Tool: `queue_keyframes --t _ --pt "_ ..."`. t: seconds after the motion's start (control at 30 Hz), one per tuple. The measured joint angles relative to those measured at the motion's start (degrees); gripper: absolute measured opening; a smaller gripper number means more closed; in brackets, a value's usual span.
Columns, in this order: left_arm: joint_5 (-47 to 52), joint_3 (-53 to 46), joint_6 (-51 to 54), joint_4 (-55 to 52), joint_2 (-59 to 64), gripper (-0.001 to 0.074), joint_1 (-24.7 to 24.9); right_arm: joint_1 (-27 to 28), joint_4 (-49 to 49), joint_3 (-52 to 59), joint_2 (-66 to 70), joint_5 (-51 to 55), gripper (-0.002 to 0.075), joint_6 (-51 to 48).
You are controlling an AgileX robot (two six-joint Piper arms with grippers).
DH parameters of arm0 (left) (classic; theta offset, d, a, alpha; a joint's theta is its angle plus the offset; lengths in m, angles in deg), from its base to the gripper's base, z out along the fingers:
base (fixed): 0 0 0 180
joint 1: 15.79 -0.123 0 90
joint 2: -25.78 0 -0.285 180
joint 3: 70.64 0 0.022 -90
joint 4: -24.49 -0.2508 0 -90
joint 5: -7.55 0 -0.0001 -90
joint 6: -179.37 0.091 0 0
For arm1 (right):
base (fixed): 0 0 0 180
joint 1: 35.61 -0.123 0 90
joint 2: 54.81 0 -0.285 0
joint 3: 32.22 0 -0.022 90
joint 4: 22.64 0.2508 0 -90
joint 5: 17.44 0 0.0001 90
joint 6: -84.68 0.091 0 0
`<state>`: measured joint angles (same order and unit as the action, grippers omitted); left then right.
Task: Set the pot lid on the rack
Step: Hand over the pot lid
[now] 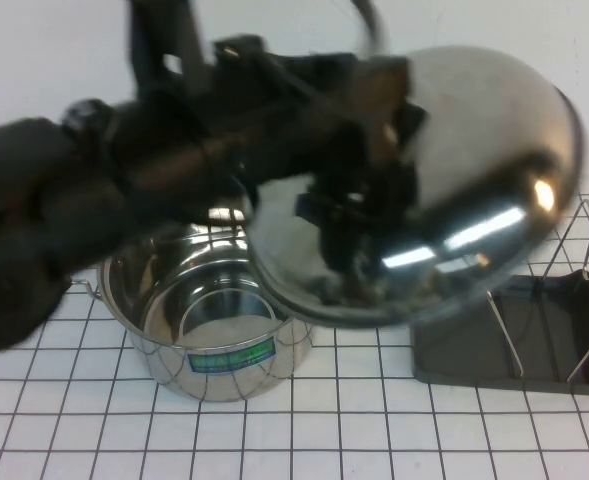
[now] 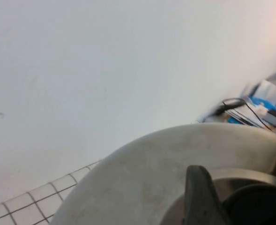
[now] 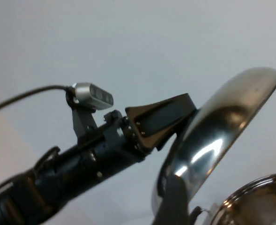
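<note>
The pot lid (image 1: 474, 200) is a shiny steel dome, held up in the air and tilted, between the pot and the rack. My left gripper (image 1: 374, 140) reaches in from the left and is shut on the lid's black knob (image 2: 259, 208). In the left wrist view the gripper (image 2: 243, 197) sits against the dull dome (image 2: 142, 178). The rack (image 1: 534, 335) is a dark grey tray with wire loops, on the table at the right, below the lid's lower edge. My right gripper (image 3: 175, 206) is out of the high view; its wrist view shows the lid (image 3: 212, 136) edge-on.
The open steel pot (image 1: 209, 320) with a green label stands on the gridded white table, left of the rack; its rim shows in the right wrist view (image 3: 255, 201). The left arm (image 1: 94, 190) spans the left of the scene. A white wall is behind.
</note>
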<state>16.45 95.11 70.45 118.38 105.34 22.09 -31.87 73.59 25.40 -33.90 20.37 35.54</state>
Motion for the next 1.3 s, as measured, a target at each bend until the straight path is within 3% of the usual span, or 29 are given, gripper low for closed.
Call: queue_keyframes --t 0.07,0.17,0.53,0.7,0.93,1.27,1.3 --pt "0.0 0.1 6.1 2.5 0.6 0.0318 3.0 0.0 0.3 0.0 0.8 0.0 0.0563 5.6" --pt "0.0 0.8 10.0 3.7 1.8 0.0318 6.2 0.0 0.4 0.0 2.0 0.1 0.0596 9.4" --pt "0.4 7.1 11.2 4.3 6.9 0.0318 12.0 0.0 0.5 0.0 6.1 -2.9 0.0596 10.9" --pt "4.6 9.0 11.2 4.3 11.0 0.0318 13.0 0.0 0.6 -1.0 9.6 -2.4 0.0499 11.2" --pt "8.7 10.0 10.3 5.5 13.1 0.0322 13.1 0.0 1.7 -2.8 11.2 -1.7 0.0214 7.3" --pt "9.1 10.2 12.0 6.6 13.2 0.0329 13.1 -0.5 2.3 -3.0 11.2 -3.2 0.0204 0.0" --pt "9.1 10.2 12.7 6.1 13.2 0.0347 13.1 -0.5 2.3 -3.1 11.2 -3.9 0.0172 -1.4"
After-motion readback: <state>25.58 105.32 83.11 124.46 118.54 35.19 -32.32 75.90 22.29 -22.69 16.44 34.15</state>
